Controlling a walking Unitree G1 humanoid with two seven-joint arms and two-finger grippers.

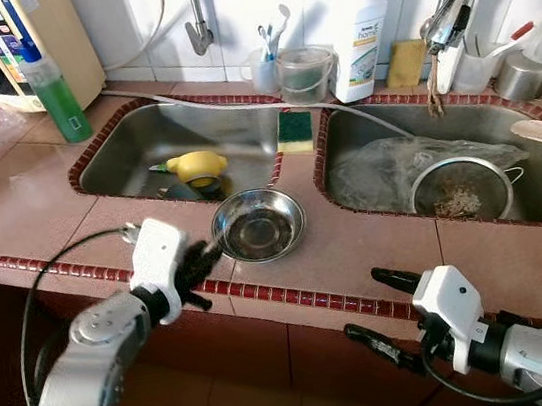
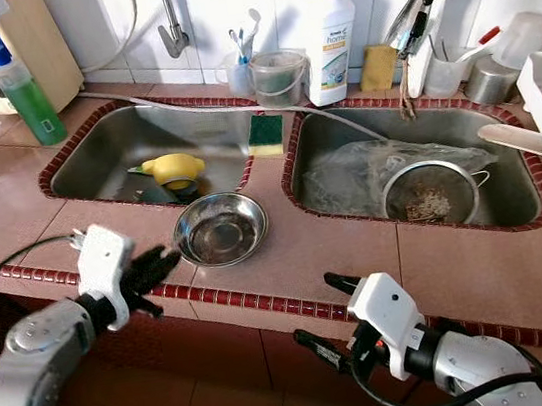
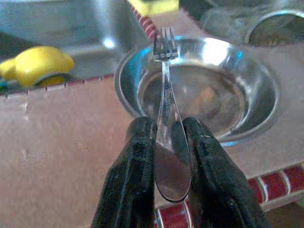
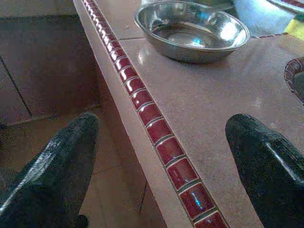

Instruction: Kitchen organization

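The left gripper (image 3: 166,142), clamped on a slim steel fork (image 3: 166,95), points its tines toward the round steel bowl (image 1: 258,225); the right gripper (image 4: 161,156) idles, jaws apart, near the counter's edge.

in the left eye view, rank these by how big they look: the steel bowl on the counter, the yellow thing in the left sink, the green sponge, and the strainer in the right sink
1. Strainer and steel bowl: look about alike, unranked.
2. Yellow thing.
3. Green sponge, smallest.

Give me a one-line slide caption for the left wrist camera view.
Left end effector grips a fork by its handle, tines pointing toward the steel bowl on the tiled counter.
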